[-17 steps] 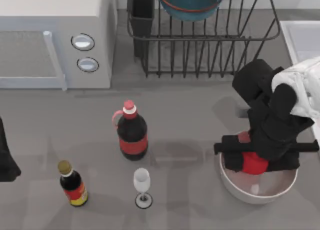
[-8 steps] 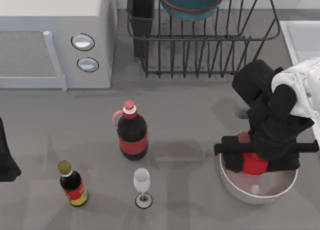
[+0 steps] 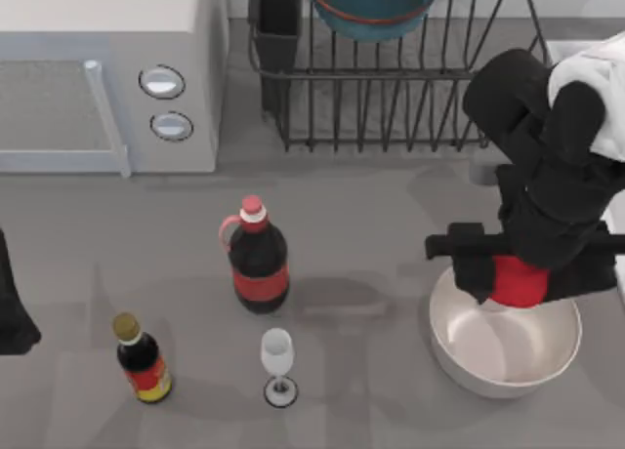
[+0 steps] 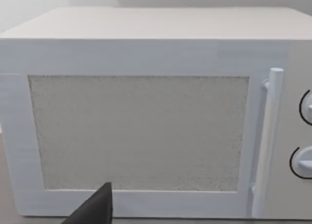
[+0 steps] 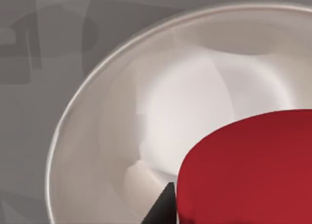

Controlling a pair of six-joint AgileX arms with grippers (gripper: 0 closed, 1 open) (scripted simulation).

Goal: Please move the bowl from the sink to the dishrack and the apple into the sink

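Dishrack (image 3: 391, 88), at 12 o'clock on the table, is already being occupied by the bowl (image 3: 371, 5). Sink (image 3: 586, 63) is sitting at 2 o'clock. White bowl (image 3: 503, 346) is lying at 4 o'clock, and the apple (image 3: 518, 281) is being held clamped in the right gripper (image 3: 520, 283) just above its far rim. Judged best: the apple is being kept level, grip kept firm, carried toward 1 o'clock clear of the rack bars. Left gripper (image 3: 12, 317) is being parked at 9 o'clock; its opening cannot be told.

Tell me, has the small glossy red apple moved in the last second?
Yes. The small glossy red apple, held by the right gripper, has risen from the large white bowl toward the sink side.
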